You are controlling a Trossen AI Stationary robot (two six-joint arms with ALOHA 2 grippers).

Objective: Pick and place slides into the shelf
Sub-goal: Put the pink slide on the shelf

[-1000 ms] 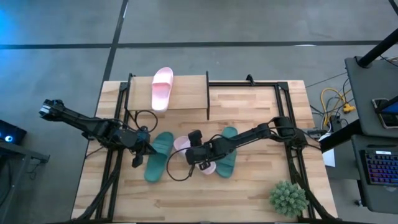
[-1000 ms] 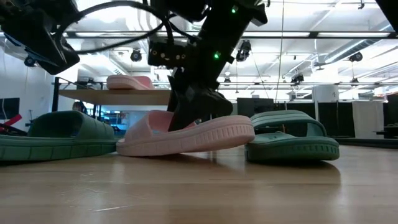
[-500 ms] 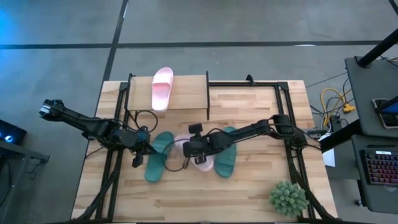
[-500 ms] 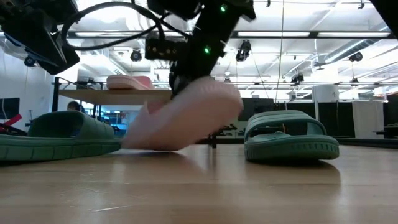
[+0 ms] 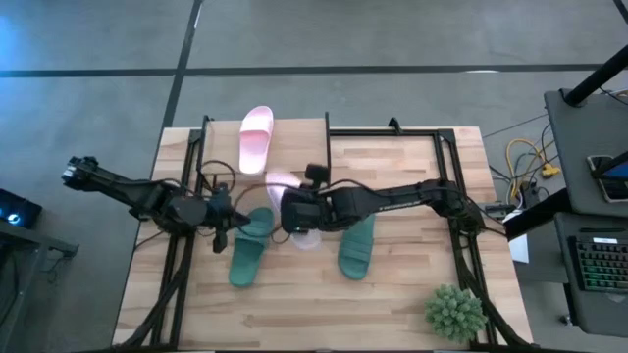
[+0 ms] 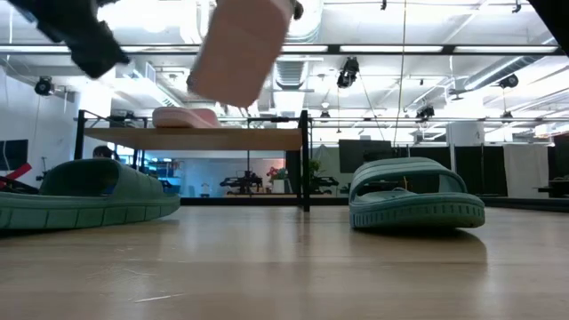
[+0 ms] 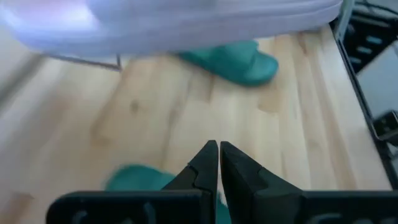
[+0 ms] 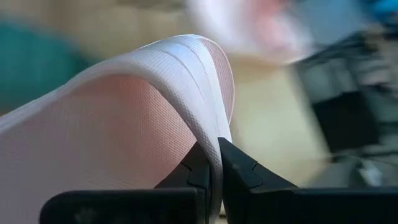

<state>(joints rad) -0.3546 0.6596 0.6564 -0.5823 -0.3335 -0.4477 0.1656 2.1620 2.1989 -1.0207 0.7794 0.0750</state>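
One pale pink slide lies on the top plank of the shelf, seen also in the low view as the slide on the shelf. My right gripper is shut on the second pink slide, which hangs high above the table. Two teal slides rest sole-down on the table, one on each side. My left gripper is shut and hovers over the left teal slide, touching nothing. My right gripper pinches the edge of the pink slide's wide strap between its two fingers, one finger on each face of the strap. The slide is lifted clear of the table and hangs tilted, one end higher than the other.
A spiky green potted plant stands at the table's near right corner. The shelf's black legs stand on the table's far left part. Bare tabletop lies along the near edge. Black frame rails run along both table sides.
My right gripper has risen and gone toward the table's left and far edge, toward the shelf, carrying the pink slide. The slide lay flat on the table, then tipped up with one end still down, and now hangs clear and tilted, well above the teal slides.
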